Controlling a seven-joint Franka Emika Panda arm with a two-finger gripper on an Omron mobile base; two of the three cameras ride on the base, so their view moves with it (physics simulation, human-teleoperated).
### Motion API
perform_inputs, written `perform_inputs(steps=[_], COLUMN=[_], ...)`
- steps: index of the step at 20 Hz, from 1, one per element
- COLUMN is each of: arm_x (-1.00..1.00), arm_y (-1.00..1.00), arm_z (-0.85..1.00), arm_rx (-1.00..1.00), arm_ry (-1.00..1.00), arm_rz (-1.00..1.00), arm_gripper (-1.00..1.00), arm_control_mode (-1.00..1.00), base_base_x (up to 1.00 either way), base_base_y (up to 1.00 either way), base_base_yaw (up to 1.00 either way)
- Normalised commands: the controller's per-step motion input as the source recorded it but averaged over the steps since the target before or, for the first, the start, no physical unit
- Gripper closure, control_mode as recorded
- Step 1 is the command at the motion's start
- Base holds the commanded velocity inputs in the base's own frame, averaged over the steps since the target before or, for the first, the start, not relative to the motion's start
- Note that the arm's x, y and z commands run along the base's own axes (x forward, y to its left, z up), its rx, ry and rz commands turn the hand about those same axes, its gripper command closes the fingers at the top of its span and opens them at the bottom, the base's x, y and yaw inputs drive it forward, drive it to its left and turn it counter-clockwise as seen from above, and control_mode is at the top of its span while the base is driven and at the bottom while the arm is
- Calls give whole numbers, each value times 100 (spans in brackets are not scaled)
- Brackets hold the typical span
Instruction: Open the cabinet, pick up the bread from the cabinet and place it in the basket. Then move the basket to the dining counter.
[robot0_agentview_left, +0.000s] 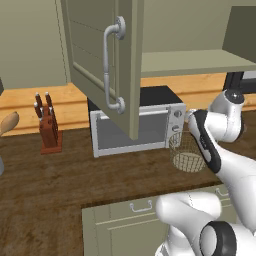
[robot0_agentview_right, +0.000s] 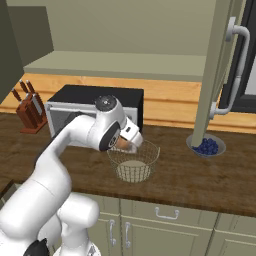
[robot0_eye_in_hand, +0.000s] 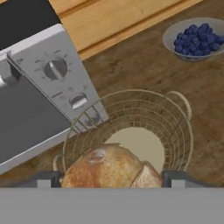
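My gripper (robot0_eye_in_hand: 109, 180) is shut on the bread (robot0_eye_in_hand: 109, 168), a tan-brown crusty roll held between the two dark fingertips (robot0_eye_in_hand: 43, 178). It hangs just above the near-left rim of the basket (robot0_eye_in_hand: 131, 127), whose pale woven bottom lies bare. In the right base view the gripper (robot0_agentview_right: 131, 142) sits at the wire basket (robot0_agentview_right: 134, 162) rim with the bread (robot0_agentview_right: 122, 145) partly hidden by the hand. The basket (robot0_agentview_left: 187, 152) stands on the dark wood worktop in front of the microwave. The sage-green cabinet door (robot0_agentview_left: 107, 60) is swung open, its shelf (robot0_agentview_left: 190, 62) bare. The dining counter is out of view.
A silver microwave (robot0_agentview_left: 135, 125) stands just behind and left of the basket. A bowl of blueberries (robot0_agentview_right: 206, 146) sits to its right under the other open door (robot0_agentview_right: 220, 65). A knife block (robot0_agentview_left: 48, 127) is far left. Handled drawers (robot0_agentview_right: 165, 215) run below the worktop.
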Motion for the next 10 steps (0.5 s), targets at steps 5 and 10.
perform_inputs(steps=[5, 10], arm_x=[36, 61], arm_y=[-21, -13], arm_z=[-68, -59], arm_rx=[0, 0], arm_ry=[17, 14], arm_rz=[0, 0], arm_gripper=[100, 100], arm_control_mode=[-100, -100], base_base_x=[0, 0], base_base_y=[0, 0], base_base_yaw=[0, 0])
